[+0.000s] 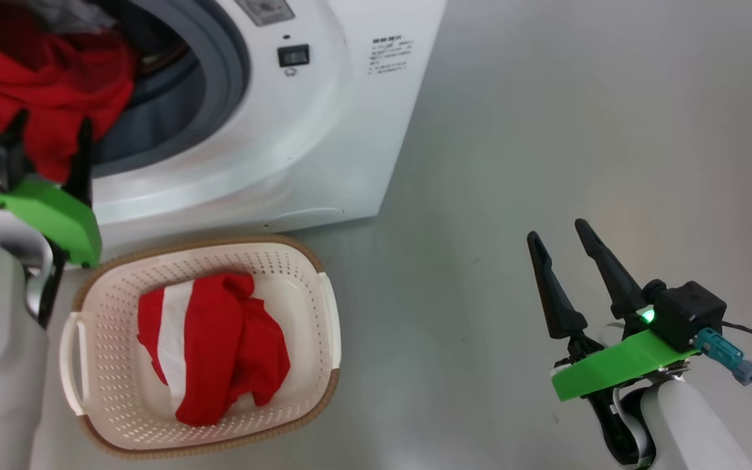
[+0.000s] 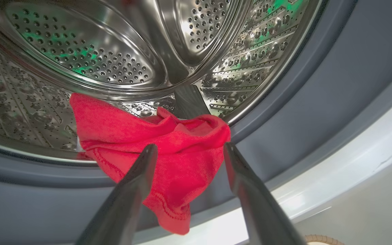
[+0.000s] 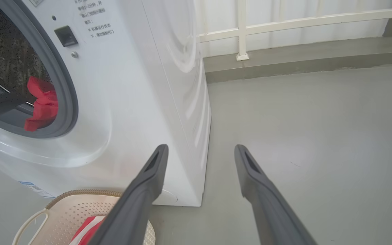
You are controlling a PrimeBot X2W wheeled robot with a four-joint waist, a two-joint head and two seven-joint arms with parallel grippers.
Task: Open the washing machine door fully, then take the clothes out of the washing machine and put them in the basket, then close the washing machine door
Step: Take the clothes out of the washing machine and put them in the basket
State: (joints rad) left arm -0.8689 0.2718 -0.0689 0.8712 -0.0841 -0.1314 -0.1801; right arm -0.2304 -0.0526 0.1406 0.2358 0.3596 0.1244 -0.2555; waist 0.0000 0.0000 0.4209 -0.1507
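A white washing machine [image 1: 311, 130] stands on a grey floor [image 1: 578, 117], and its perforated steel drum [image 2: 114, 54] is open to view. A red cloth [image 2: 175, 153] hangs from the drum's mouth, draped over the grey gasket [image 2: 318, 102]. The left end effector [image 1: 53, 123] is at the opening, fingers spread on either side of the red cloth without squeezing it. Just in front of the machine sits the basket [image 1: 327, 307], which holds a crumpled red garment with a white stripe [image 1: 219, 346]. The right end effector [image 1: 557, 230] hovers over the floor well to the right, fingers spread and holding nothing.
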